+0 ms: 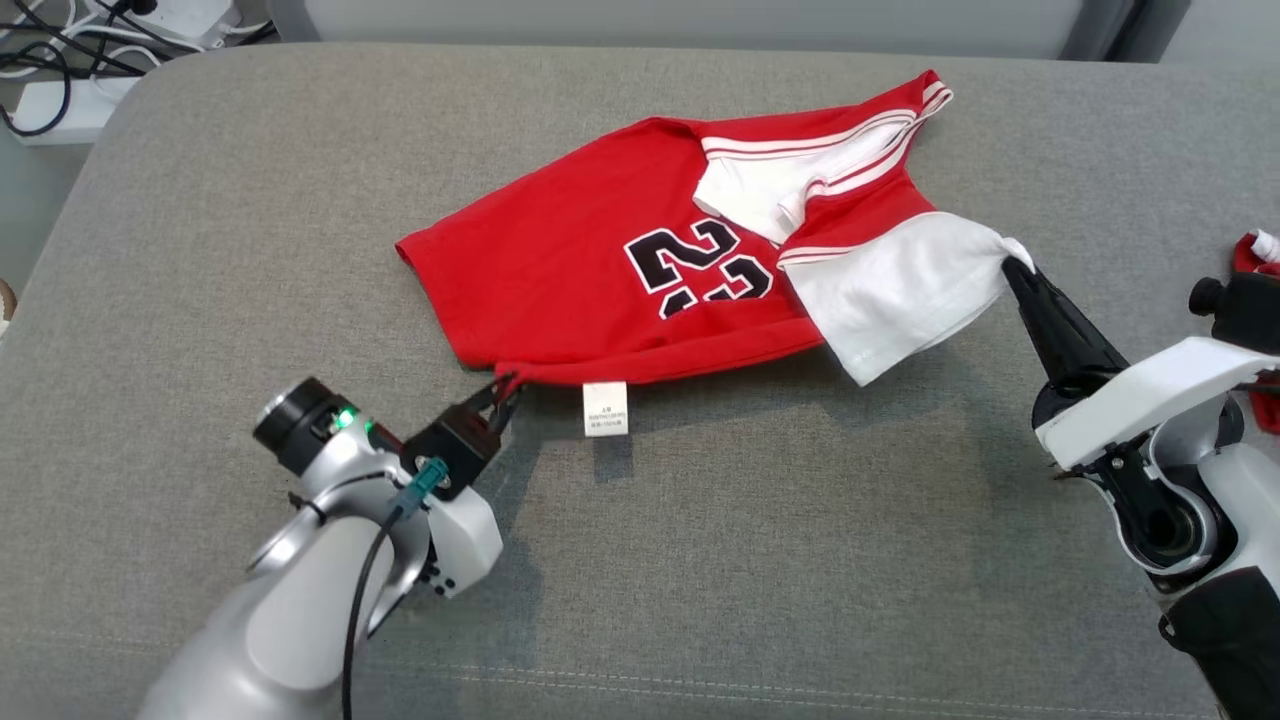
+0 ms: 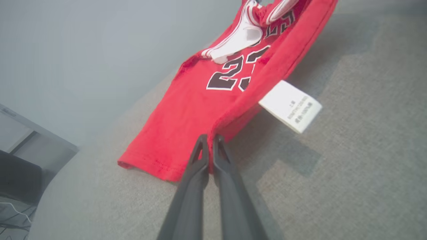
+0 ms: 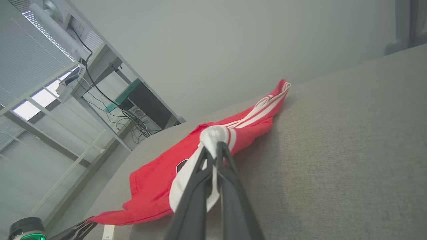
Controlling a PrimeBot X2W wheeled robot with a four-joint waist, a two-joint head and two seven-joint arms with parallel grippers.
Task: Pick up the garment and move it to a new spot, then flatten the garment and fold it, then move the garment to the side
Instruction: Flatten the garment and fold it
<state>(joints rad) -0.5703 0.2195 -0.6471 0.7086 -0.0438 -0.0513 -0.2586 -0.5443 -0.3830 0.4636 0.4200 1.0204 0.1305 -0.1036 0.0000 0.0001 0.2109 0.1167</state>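
Surface of grey woven fabric lay nearest. On it, the left gripper was pinched shut on the near red hem of the garment, just beside a white label. The right gripper was clamped on a bunched white sleeve corner. Beyond them the garment lay spread mid-surface, numerals up. Cables sat past the far left corner.

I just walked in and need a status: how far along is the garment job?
Done: both grips are made. The left end effector is shut on the red hem corner of the garment, the right end effector on its white sleeve. In hand: it lies rumpled on the grey cushion, a striped sleeve flopped over the number. Still to do: flattening, folding, moving aside.
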